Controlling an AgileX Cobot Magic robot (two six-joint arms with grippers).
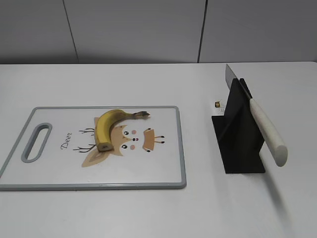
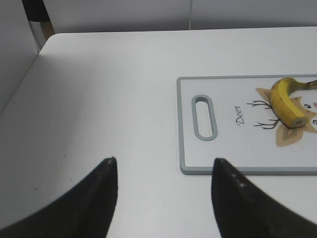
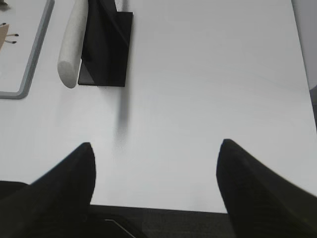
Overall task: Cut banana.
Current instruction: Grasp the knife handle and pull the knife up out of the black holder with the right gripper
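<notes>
A small curved yellow banana (image 1: 110, 127) with a dark stem tip and a blunt cut end lies on the white cutting board (image 1: 158, 163), over the orange deer print. It also shows at the right edge of the left wrist view (image 2: 285, 100). A knife (image 1: 262, 126) with a cream handle rests slanted in a black stand (image 1: 238, 144); its handle shows in the right wrist view (image 3: 72, 43). My left gripper (image 2: 163, 163) is open and empty, left of the board's handle end. My right gripper (image 3: 156, 146) is open and empty, near the table's front edge.
The board (image 2: 198, 163) has a grey rim and a handle slot (image 2: 204, 117) at its left end. A small brown object (image 1: 217, 104) lies behind the stand. A grey wall stands behind the white table (image 1: 148, 213).
</notes>
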